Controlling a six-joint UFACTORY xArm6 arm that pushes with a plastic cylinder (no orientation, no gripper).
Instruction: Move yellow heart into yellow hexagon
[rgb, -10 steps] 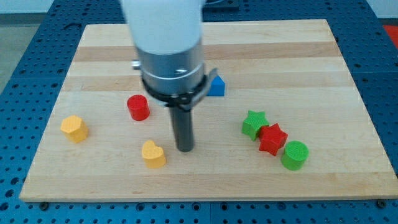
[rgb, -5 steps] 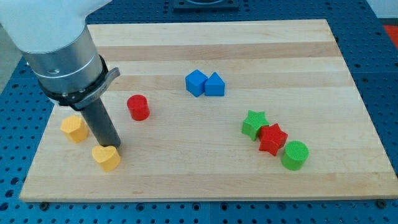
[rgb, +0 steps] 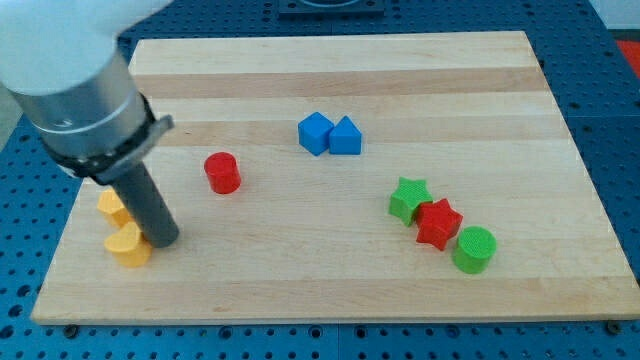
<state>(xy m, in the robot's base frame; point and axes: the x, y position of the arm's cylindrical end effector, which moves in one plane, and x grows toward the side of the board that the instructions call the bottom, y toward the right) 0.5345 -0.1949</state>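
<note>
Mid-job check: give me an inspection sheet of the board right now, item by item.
Surface: wooden board, flat.
Job's things: yellow heart near the view's bottom left, touching or nearly touching the yellow hexagon, which the rod partly hides.
Clutter: red cylinder; blue cube beside blue triangle; green star, red star, green cylinder in a row.
Hand: none; my tip at the heart's right.
Cables: nothing seen.
Surroundings: blue perforated table.

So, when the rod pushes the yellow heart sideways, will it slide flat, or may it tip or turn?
Probably it slides flat: the yellow heart looks low and broad on the smooth wooden board. It may turn, since my tip touches its right side, perhaps off-centre. It seems rigid and light.
</note>
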